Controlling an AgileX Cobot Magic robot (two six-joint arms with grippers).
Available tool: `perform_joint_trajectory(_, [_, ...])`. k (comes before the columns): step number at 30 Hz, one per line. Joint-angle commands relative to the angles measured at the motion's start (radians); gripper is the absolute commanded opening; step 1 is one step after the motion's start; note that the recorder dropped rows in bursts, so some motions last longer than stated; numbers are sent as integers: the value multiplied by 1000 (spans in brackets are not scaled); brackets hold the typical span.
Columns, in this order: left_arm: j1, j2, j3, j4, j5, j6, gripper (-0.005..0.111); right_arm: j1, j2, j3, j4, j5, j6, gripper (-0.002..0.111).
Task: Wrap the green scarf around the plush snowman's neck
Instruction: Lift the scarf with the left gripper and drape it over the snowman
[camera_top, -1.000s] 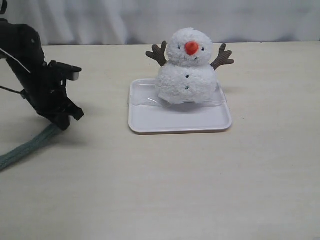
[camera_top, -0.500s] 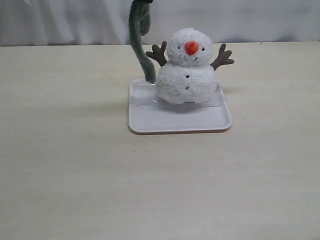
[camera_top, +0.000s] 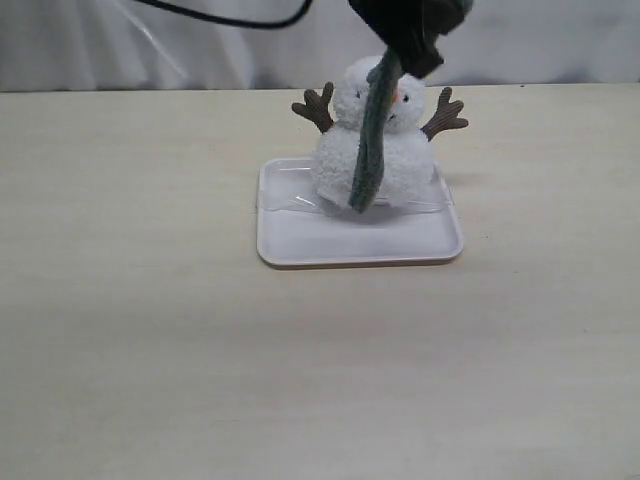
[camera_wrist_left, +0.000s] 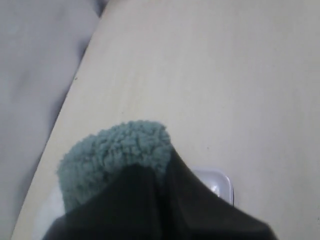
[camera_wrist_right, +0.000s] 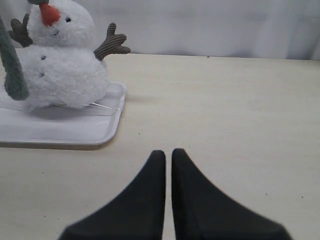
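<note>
Left gripper (camera_top: 405, 50): clamped on the top of the green scarf (camera_top: 370, 140). The left wrist view showed a fuzzy green end bulging out past the dark fingers (camera_wrist_left: 150, 200). It hung high above the plush snowman (camera_top: 335, 160), just over the head and a little to the front, having reached across the middle of the scene.

Scarf: dangled straight down from that grip, long axis near upright with a slight lean. It crossed the face and belly, and its free end hung low over the white tray (camera_top: 300, 245). Whether it brushed the plush or hung just clear of it could not be told.

Snowman: sat upright at the back of the tray, facing the exterior camera, twig arms (camera_top: 445, 112) spread to either side. The orange nose (camera_top: 399, 97) peeked out beside the strip.

Neck (camera_top: 340, 125): bare. No part of the strip lay in the crease; it only passed in front of it.

Key relation: the crease lay below the left gripper and behind the hanging strip, whose upright axis ran across the level line of the crease. By my reading, the strip needed to come down and round to the back of the figure.

Right gripper (camera_wrist_right: 168, 162): pinched together on nothing, well above the table (camera_top: 150, 330), well apart from the tray on the snowman's far side.

Nearer arm: the left, by a wide margin.
</note>
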Motion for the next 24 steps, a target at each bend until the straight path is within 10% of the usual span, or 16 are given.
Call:
perform_joint_trajectory(1, [-65, 20, -3, -70, 8, 308, 0, -9, 5, -4, 1, 1, -8, 4])
perform_joint_trajectory(10, [-72, 78, -10, -54, -81, 480, 0, -9, 5, -4, 1, 1, -8, 4])
perform_joint_trajectory(16, [-13, 137, -10, 67, -372, 478, 0, -9, 5, -4, 1, 1, -8, 4])
perform_joint_trajectory(24, [72, 191, -10, 246, -317, 478, 0, -9, 5, -4, 1, 1, -8, 4])
